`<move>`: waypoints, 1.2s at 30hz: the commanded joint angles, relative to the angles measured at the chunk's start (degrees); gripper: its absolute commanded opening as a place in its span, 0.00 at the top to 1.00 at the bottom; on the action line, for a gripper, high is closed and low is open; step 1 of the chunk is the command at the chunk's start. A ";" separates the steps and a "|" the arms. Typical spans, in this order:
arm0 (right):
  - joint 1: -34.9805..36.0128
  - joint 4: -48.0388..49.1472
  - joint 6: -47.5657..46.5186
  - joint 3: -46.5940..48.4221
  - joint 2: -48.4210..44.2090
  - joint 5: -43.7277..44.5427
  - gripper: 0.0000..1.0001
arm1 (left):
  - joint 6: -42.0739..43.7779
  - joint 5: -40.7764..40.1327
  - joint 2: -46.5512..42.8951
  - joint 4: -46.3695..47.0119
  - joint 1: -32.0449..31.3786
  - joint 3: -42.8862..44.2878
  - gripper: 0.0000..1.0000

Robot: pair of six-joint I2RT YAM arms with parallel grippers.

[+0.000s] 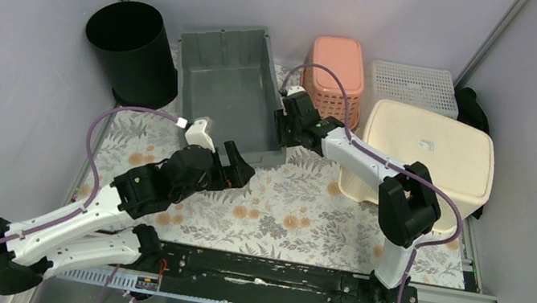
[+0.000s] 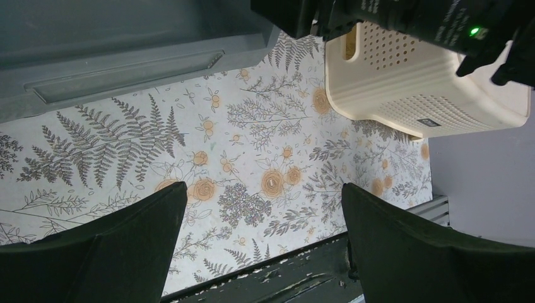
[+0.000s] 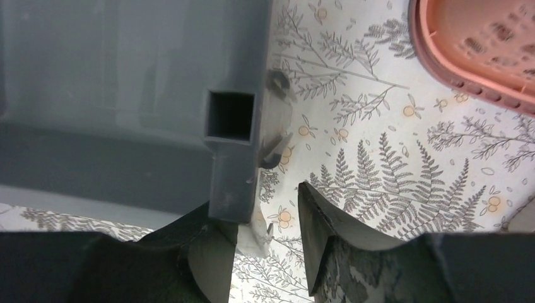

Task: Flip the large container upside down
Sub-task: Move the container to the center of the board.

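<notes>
The large container [image 1: 230,88] is a grey rectangular tub standing upright, open side up, at the back middle of the flowered mat. My right gripper [image 1: 283,125] is at its near right corner. In the right wrist view the jaws [image 3: 262,208] straddle the corner of the rim [image 3: 232,158]: the left finger lies against the rim from the inside, while the right finger stands off it with a gap. My left gripper [image 1: 234,166] hovers wide open just in front of the tub's near wall [image 2: 126,69], with only mat between its fingers [image 2: 265,208].
A black round bin [image 1: 133,49] stands at the back left. A pink basket [image 1: 337,69], a white lattice basket [image 1: 414,85] and an upturned cream tub [image 1: 427,156] crowd the right side, close behind the right arm. Purple walls enclose the table.
</notes>
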 commanded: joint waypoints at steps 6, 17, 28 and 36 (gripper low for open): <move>0.73 5.00 0.50 -3.32 0.91 3.18 0.77 | -0.68 -1.11 0.82 1.03 -0.32 -0.29 0.00; 1.04 3.47 1.97 -7.93 -5.15 3.97 1.00 | -1.41 -1.09 0.44 1.21 -0.30 -1.29 0.00; 1.61 3.27 7.51 -20.76 -16.76 0.89 1.00 | -1.94 -1.13 0.91 3.47 -0.30 -2.72 0.00; 1.83 4.53 10.69 -31.93 -25.57 -0.51 1.00 | -1.42 -1.77 1.51 4.29 -0.34 -2.29 0.00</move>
